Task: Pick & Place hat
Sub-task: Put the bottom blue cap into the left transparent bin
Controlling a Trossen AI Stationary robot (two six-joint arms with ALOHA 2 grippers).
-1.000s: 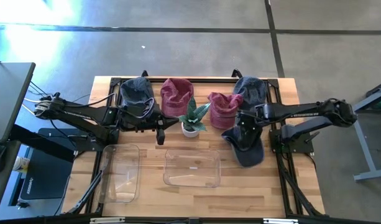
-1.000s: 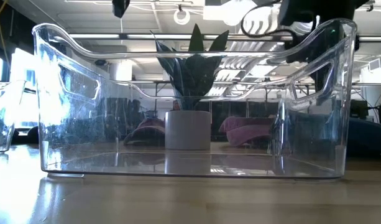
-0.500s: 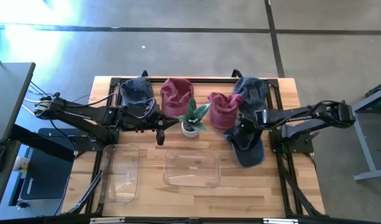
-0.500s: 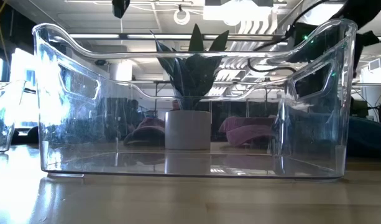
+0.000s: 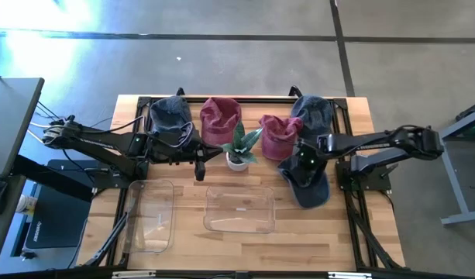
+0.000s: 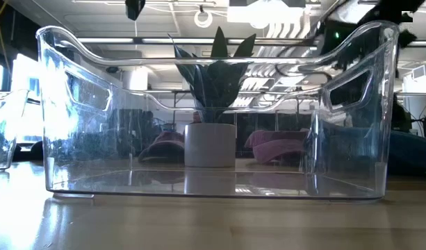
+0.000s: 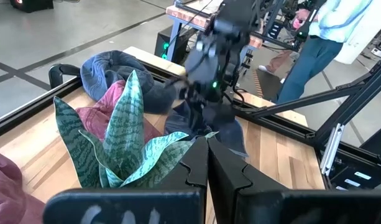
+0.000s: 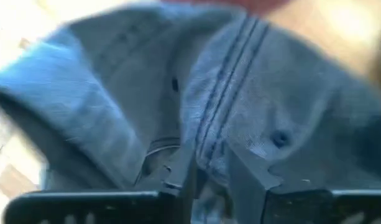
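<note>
Right gripper closing on the blue cap

The right gripper [image 5: 303,160] sits directly on the blue cap [image 5: 307,184] at the table's right, fingers narrowed over its fabric; the clear bin [image 5: 239,209] lies leftward. The left gripper [image 7: 208,163] waits shut.

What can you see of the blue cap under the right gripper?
The blue cap is dark denim-like fabric with stitched seams and small eyelets. It lies crumpled on the wooden table, near the right side, in front of the red hat and to the right of the clear bin. The right gripper is down on its rear part, and in the right wrist view the fingers are still apart over the fabric. Nothing shows it lifted yet.
</note>
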